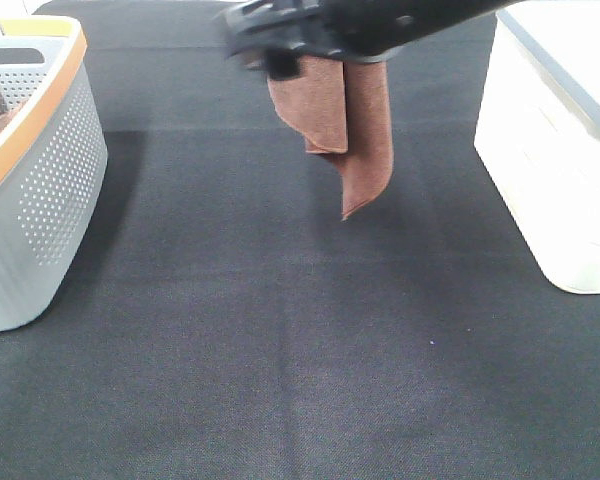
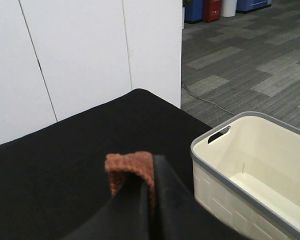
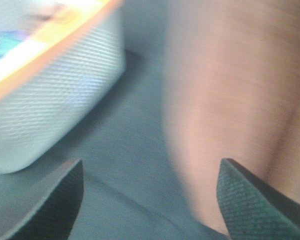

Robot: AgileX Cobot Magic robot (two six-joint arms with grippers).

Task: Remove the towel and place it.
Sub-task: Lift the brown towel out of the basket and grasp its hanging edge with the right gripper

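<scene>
a: what does the high camera give you?

b: the towel hangs folded in mid-air at the far middle, clear of the black table cover. the grey basket is on the left and the white bin on the right. a blurred dark arm crosses above the towel, and i can't tell from here which arm it is.

a: left wrist?

b: the left gripper has its jaws pinched together on a top fold, so the rest drapes under its own weight. the bin stands open just to the right. i judge that's where the towel is headed.

a: and the right wrist?

b: it's smeared. the right gripper has its jaws spread wide and grips nothing. it faces the hanging cloth, with the basket beyond. it may be placed to take a loose edge, but that's only my reading.
</scene>
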